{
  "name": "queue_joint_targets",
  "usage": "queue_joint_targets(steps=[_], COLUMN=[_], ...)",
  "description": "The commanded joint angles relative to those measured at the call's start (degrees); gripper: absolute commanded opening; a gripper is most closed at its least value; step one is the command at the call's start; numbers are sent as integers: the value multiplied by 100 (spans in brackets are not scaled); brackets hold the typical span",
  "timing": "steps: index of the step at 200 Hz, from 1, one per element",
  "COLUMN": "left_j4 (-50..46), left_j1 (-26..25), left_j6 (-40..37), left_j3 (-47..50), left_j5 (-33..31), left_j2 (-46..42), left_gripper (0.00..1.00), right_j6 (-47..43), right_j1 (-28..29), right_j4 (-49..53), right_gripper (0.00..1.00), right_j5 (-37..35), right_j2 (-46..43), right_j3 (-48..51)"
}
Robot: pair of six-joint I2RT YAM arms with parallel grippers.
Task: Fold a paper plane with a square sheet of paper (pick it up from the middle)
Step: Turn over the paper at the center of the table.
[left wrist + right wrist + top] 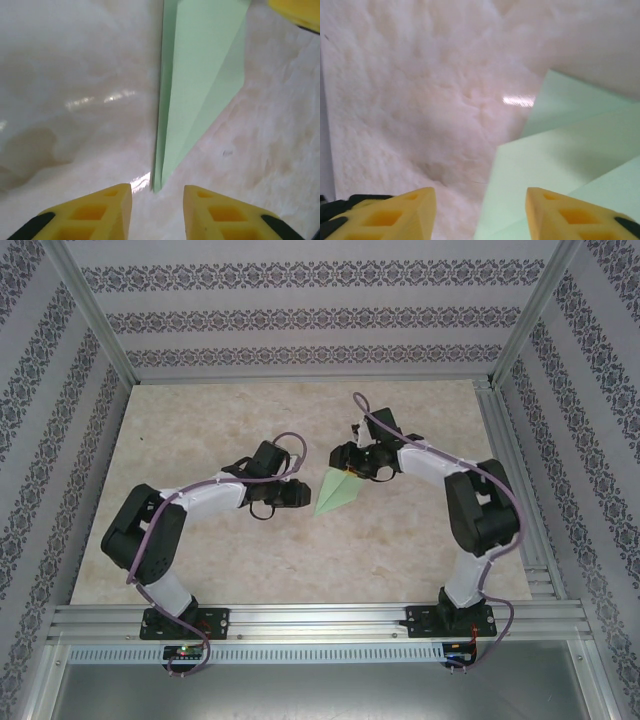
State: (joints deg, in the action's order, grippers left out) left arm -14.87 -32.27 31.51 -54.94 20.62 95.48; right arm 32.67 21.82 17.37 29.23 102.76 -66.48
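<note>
The pale mint-green paper plane lies on the table between my two arms, its pointed end toward the near left. In the left wrist view the paper plane runs away from me, and its tip stops just ahead of the gap of my left gripper. That gripper is open and holds nothing. My right gripper hovers open at the wide end of the paper plane, whose folded layers reach under the right-hand finger. Seen from above, the left gripper and right gripper flank the paper.
The marbled beige tabletop spreads around the paper. Patterned walls close in the back and both sides, and an aluminium rail runs along the near edge. A yellow fingertip of the right gripper shows beyond the paper.
</note>
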Motion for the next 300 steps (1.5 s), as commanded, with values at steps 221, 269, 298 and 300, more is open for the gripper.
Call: queue_joint_targets(steps=[221,269,298,300], left_j4=[1641,2019,2885,2957], left_j1=[1002,1126,1125,1126], left_j6=[1280,1414,2023,2076], left_j3=[622,589,641,642], left_j5=[779,1537,2032,2068], left_j2=[-126,-468,-449,-444], left_gripper=[86,100,100,100], right_j6=[1133,1727,2620,2688], right_j1=[-221,-310,-310,-306], right_j4=[-2525,-3357,-4474,-4554], right_gripper=[6,4,4,4], right_j5=[977,2016,2474,2502], right_j2=[330,-112,-195,-188], right_j3=[489,504,575,575])
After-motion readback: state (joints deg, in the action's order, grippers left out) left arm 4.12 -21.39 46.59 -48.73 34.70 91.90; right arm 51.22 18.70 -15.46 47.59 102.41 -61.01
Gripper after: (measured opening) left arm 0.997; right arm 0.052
